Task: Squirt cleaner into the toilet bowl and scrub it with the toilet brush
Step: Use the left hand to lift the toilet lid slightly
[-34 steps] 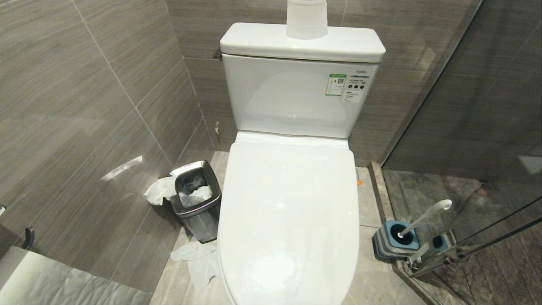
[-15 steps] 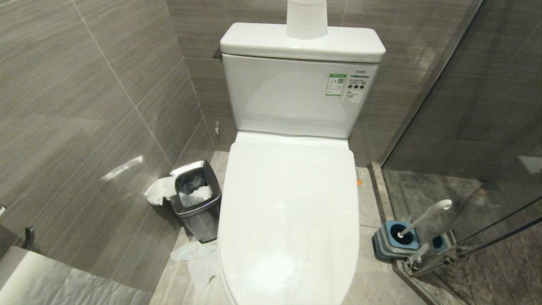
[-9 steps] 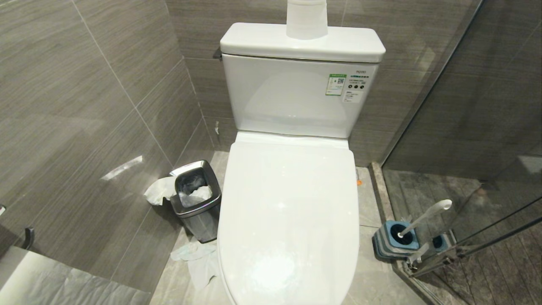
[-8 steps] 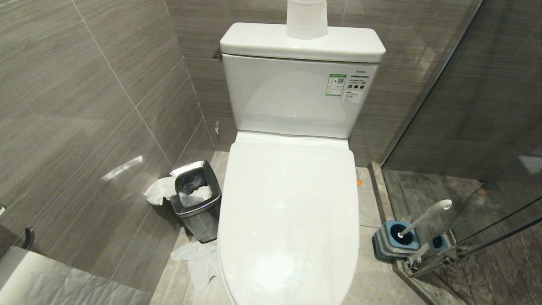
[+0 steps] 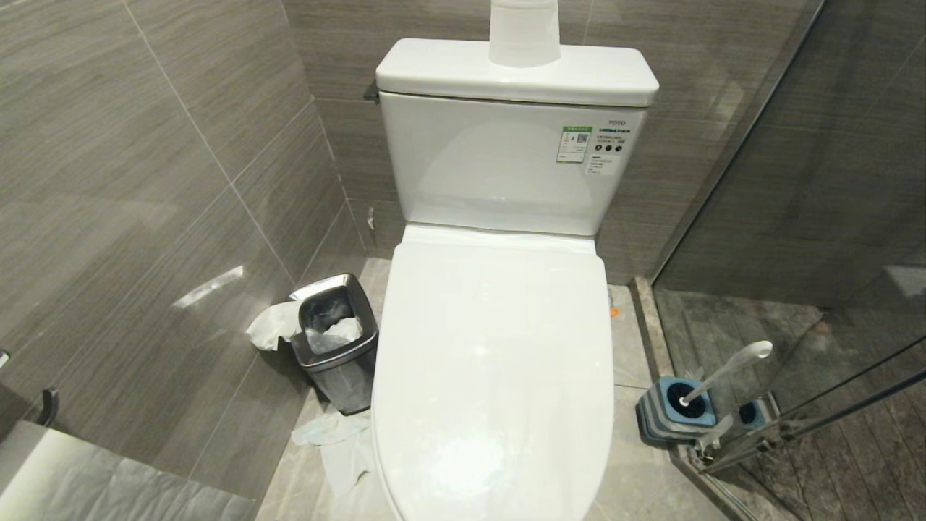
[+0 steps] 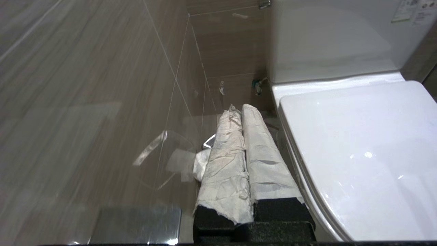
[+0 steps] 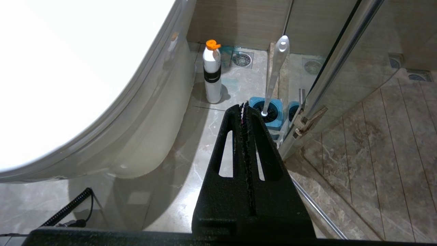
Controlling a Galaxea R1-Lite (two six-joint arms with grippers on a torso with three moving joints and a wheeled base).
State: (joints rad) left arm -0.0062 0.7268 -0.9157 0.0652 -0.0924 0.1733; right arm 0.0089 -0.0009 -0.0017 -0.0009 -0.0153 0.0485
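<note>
The white toilet bowl [image 5: 492, 362] has its lid down, so the basin is hidden. The toilet brush [image 5: 727, 369] leans in a blue-and-grey holder [image 5: 673, 409] on the floor to the toilet's right. A white cleaner bottle with an orange cap [image 7: 212, 73] stands by the toilet's base. Neither arm shows in the head view. My left gripper [image 6: 240, 109], its fingers wrapped in white cloth, is shut and empty beside the lid's [image 6: 358, 153] left edge. My right gripper [image 7: 243, 106] is shut and empty, low, pointing at the brush [image 7: 276, 71] and its holder [image 7: 273, 114].
A small steel bin [image 5: 334, 340] with tissue stands left of the toilet, with crumpled paper [image 5: 336, 441] on the floor around it. A glass shower door [image 5: 832, 217] and its metal hinge [image 7: 307, 119] close off the right. A white roll [image 5: 524, 32] sits on the tank.
</note>
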